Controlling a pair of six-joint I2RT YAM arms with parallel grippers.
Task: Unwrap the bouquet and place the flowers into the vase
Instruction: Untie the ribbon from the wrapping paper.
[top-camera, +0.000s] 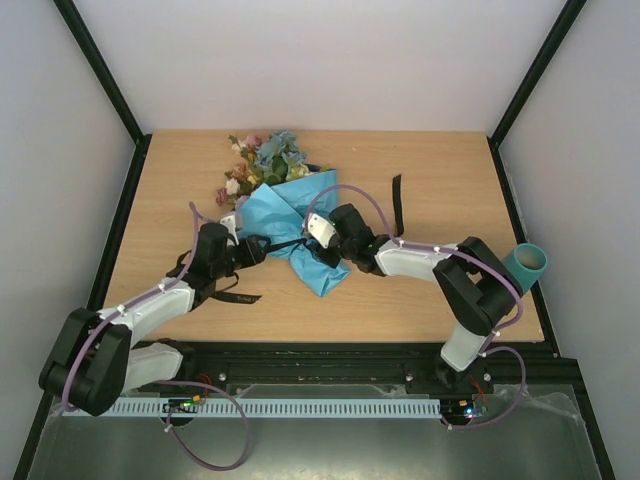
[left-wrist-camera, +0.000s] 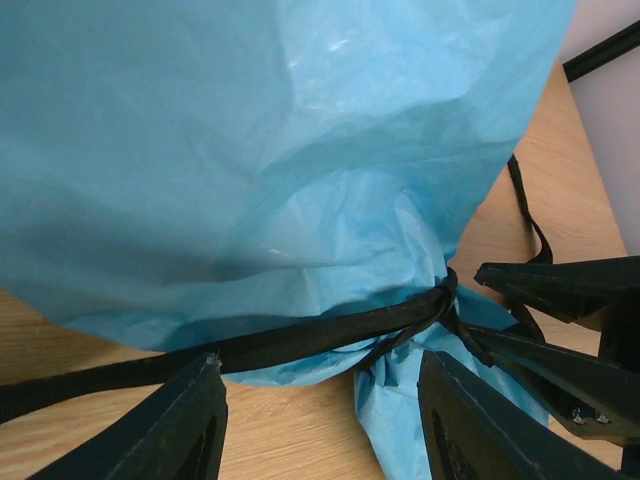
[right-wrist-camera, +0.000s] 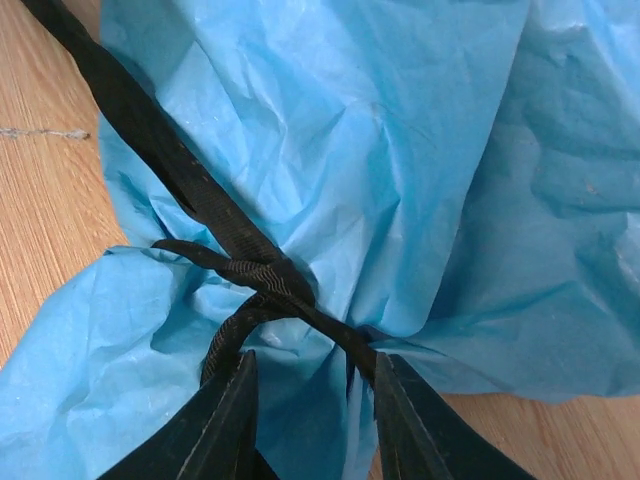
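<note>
Your left gripper (left-wrist-camera: 322, 380) stands open astride the ribbon (left-wrist-camera: 300, 345), your right gripper (right-wrist-camera: 315, 372) half-closed at the knot (right-wrist-camera: 265, 275) of the bouquet (top-camera: 290, 235), perhaps pinching a strand to untie it.

1. The bouquet (top-camera: 290, 215) lay mid-table (top-camera: 430, 290), with the flowers (top-camera: 265, 160) toward the far left and its tail end toward the near edge.
2. The ribbon (right-wrist-camera: 190, 190) was knotted round its neck. One end trailed near-left and another lay to the bouquet's right.
3. The left gripper (left-wrist-camera: 320, 365) sat left of the knot and the right gripper (right-wrist-camera: 315, 362) right of it.
4. The vase (top-camera: 525, 265) stood at the table's right edge, well apart from the bouquet.
</note>
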